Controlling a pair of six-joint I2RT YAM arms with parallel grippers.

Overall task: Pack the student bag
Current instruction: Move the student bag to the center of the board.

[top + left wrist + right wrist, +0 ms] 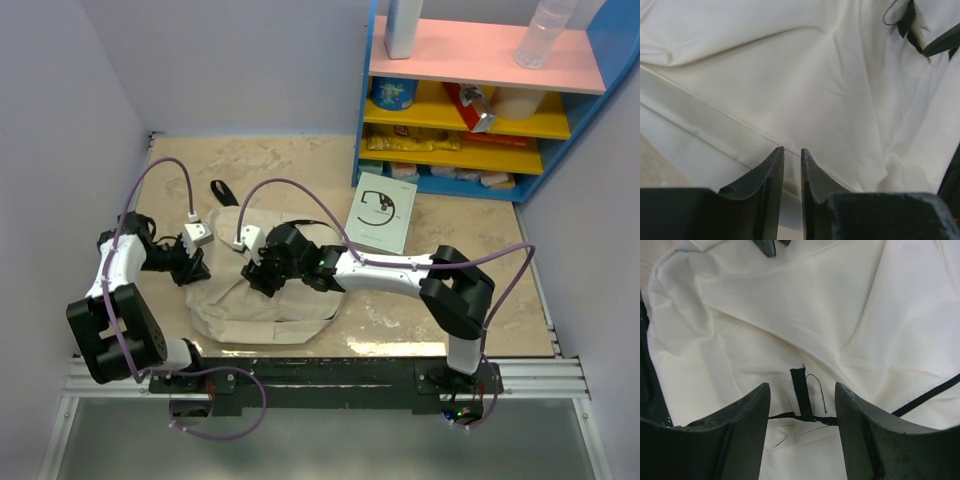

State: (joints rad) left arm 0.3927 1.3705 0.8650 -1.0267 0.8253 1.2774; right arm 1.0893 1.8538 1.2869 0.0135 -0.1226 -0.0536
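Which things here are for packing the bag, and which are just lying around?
For the job:
bag
booklet beside it, probably meant to go in

Just lying about:
shelf unit
clear bottle on its top board
blue tub and snack packets lower down

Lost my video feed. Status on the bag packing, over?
Left hand nearly closed over the student bag, grip unclear. Right hand open, straddling its black tab. Booklet on table, outside bag.
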